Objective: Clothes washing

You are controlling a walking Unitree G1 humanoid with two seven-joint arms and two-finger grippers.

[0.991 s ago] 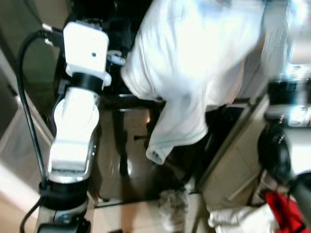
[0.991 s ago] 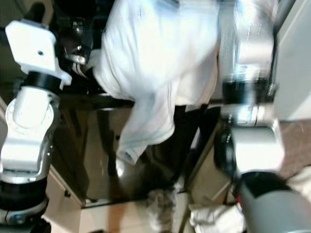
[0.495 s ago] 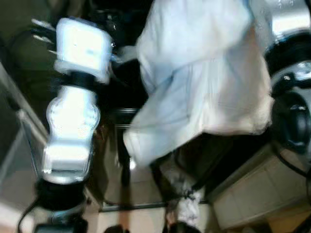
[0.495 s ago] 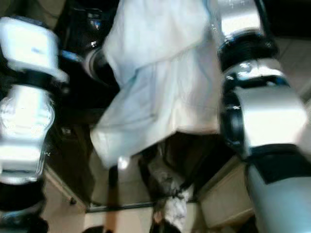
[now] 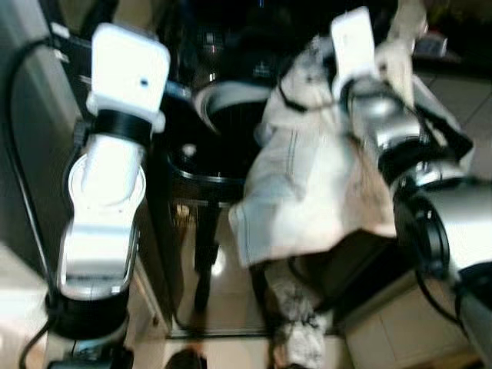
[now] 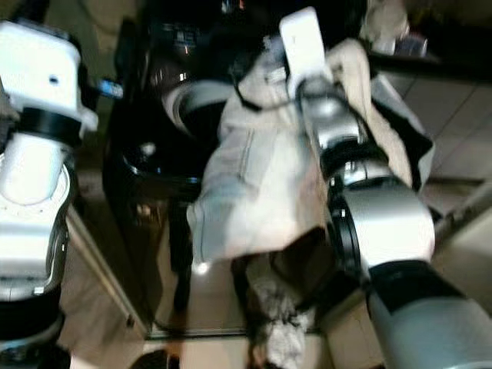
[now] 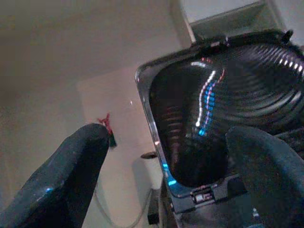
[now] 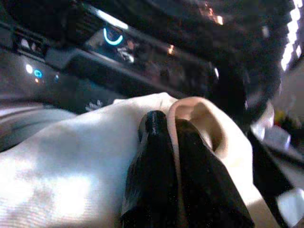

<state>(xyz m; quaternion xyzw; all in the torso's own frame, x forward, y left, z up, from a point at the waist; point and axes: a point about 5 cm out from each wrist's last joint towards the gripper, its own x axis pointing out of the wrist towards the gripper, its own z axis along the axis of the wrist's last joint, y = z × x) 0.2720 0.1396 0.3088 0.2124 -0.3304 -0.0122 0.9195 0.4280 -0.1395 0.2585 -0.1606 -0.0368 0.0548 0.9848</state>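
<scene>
The right hand (image 8: 166,142) has its two black fingers pressed together on a fold of the pale garment (image 5: 307,192), which hangs off the right arm in a long drape just at the rim of the open top-loading washing machine (image 5: 223,146); the cloth sits at about 3 o'clock from the dark drum opening, its lower hem dangling down the machine's front toward the floor (image 5: 231,338) (a crumpled grey-white cloth (image 5: 296,330) lies there, at 6 o'clock from the garment). The left hand (image 7: 161,190) is held up with its fingers spread wide apart, gripping nothing, and beyond them stands the machine's raised dark lid (image 7: 223,109), lit with small blue and pink reflections
</scene>
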